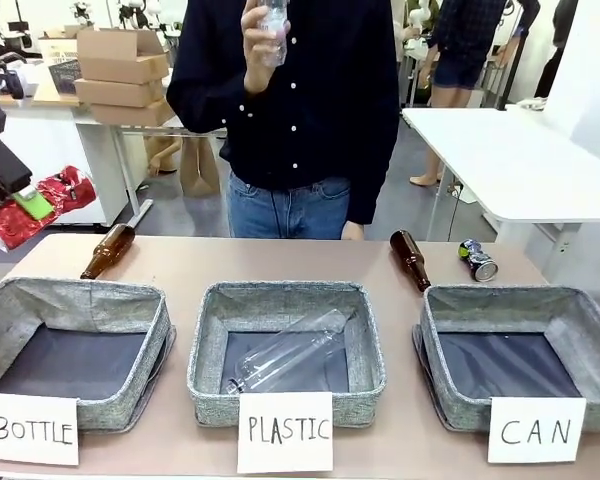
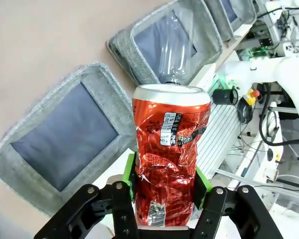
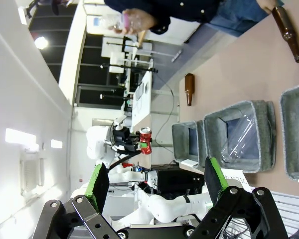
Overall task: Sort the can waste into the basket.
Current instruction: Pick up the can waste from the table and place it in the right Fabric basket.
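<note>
— Red can (image 2: 172, 149): who has it?
— The left gripper (image 2: 165, 178), pads clamped on its crumpled waist. Its long axis runs along the fingers, silver top at twelve o'clock.
— And the CAN basket (image 1: 510, 298)?
— In the front view, between three and four o'clock from the can, past the other baskets (image 1: 280, 292). The right gripper (image 3: 157, 179), wide and empty, is probably nearer.

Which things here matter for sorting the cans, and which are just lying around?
Belong to the job:
red can, held in the left gripper
dark can, lying on the table at far right
CAN basket

Just lying about:
brown bottles on the table
clear bottle in the PLASTIC basket
BOTTLE basket
second clear bottle in the person's hand
</note>
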`<act>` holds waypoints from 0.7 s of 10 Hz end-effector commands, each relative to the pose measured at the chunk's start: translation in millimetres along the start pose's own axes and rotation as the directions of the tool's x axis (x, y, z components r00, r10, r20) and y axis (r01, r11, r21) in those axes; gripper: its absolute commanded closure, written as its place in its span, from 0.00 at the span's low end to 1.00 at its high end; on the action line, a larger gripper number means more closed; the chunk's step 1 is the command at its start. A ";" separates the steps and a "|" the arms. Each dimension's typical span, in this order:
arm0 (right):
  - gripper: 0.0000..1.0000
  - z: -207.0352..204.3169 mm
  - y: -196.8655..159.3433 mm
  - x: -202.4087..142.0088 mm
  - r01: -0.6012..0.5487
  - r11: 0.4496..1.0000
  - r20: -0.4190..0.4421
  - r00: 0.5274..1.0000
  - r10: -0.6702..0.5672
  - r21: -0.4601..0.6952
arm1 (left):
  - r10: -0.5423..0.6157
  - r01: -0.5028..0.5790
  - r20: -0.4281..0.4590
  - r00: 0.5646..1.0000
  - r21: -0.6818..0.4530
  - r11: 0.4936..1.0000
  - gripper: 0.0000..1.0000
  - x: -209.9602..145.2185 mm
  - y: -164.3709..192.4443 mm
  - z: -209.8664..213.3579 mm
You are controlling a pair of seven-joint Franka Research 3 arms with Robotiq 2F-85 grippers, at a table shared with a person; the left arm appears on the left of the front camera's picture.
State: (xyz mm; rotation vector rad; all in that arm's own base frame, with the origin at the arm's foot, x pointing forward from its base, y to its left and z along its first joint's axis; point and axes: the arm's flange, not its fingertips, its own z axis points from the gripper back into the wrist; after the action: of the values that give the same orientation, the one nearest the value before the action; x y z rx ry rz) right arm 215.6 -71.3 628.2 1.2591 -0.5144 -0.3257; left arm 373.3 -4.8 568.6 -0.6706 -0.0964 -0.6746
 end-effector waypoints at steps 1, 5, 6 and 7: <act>0.00 -2.3 1.8 2.3 -0.020 0.999 0.000 1.000 0.020 0.027 | 0.013 -0.013 -0.013 1.000 -0.001 1.000 1.00 -2.0 -2.3 9.1; 0.00 -2.3 1.8 2.3 -0.020 0.999 0.000 1.000 0.020 0.027 | 0.013 -0.013 -0.013 1.000 -0.001 1.000 1.00 -2.0 -2.3 9.1; 0.00 -2.3 1.8 2.3 -0.020 0.999 0.000 1.000 0.020 0.027 | 0.013 -0.013 -0.013 1.000 -0.001 1.000 1.00 -2.0 -2.3 9.1; 0.00 -2.3 1.8 2.3 -0.020 0.999 0.000 1.000 0.020 0.027 | 0.013 -0.013 -0.013 1.000 -0.001 1.000 1.00 -2.0 -2.3 9.1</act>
State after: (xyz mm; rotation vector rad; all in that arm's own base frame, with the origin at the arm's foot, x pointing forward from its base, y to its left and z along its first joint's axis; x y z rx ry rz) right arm 215.6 -71.3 628.2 1.2595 -0.5145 -0.3257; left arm 373.7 -2.3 572.7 -0.6726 -0.0969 -0.6727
